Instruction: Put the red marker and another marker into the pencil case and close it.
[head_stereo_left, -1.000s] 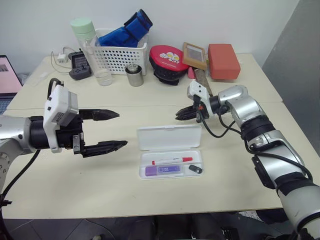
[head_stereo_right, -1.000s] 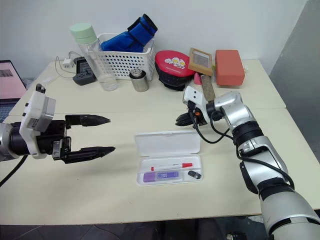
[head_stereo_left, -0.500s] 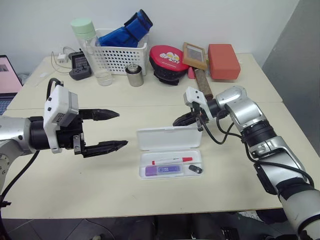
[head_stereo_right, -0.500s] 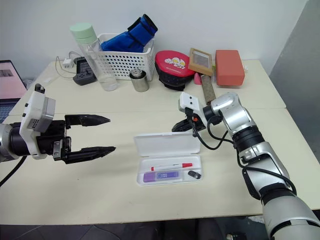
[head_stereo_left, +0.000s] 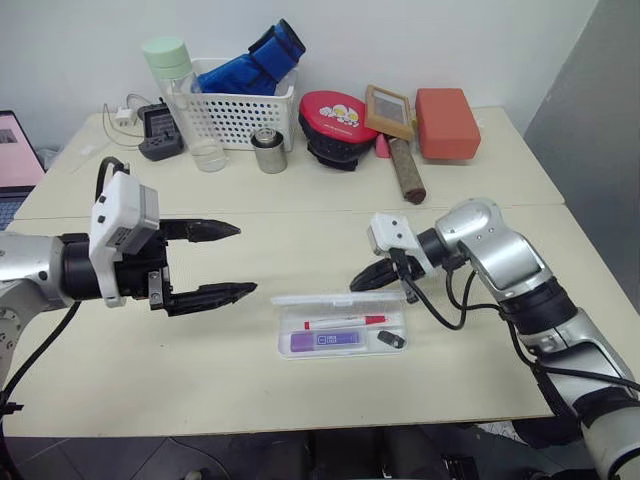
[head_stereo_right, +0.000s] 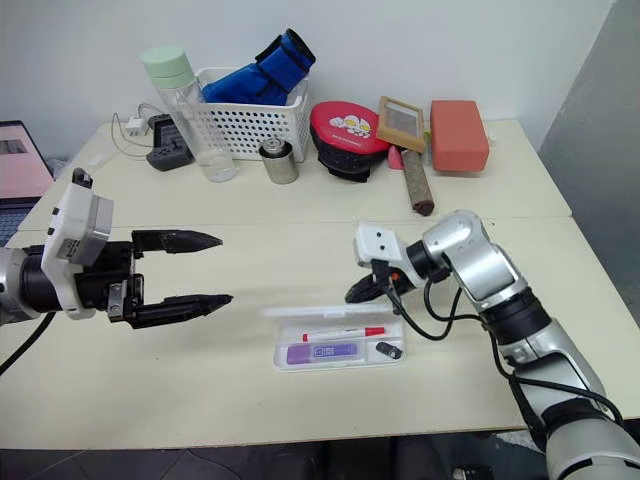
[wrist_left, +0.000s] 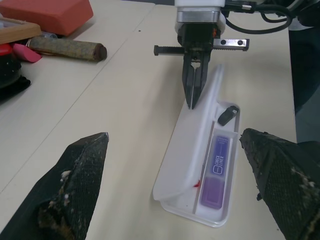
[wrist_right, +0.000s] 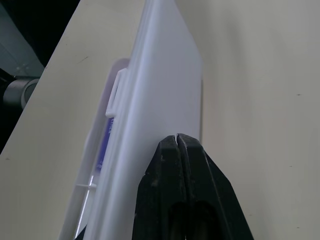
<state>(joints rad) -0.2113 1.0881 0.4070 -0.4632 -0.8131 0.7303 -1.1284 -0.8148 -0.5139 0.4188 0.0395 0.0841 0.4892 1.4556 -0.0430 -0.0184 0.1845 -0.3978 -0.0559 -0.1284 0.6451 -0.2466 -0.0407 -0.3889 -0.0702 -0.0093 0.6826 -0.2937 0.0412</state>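
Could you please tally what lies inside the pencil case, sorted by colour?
Red marker: 1
Purple marker: 1
Dark grey nub: 1
Total: 3 in the pencil case

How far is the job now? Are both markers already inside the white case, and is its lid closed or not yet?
Done: the slim white pen with the red cap and the flat translucent purple marker lie in the tray of the flat white plastic pencil case. In hand: the shut right hand presses on the case's hinged white lid, now tipped partway over the tray. Left: lower the lid fully until the case is closed. The open left hand hovers apart.
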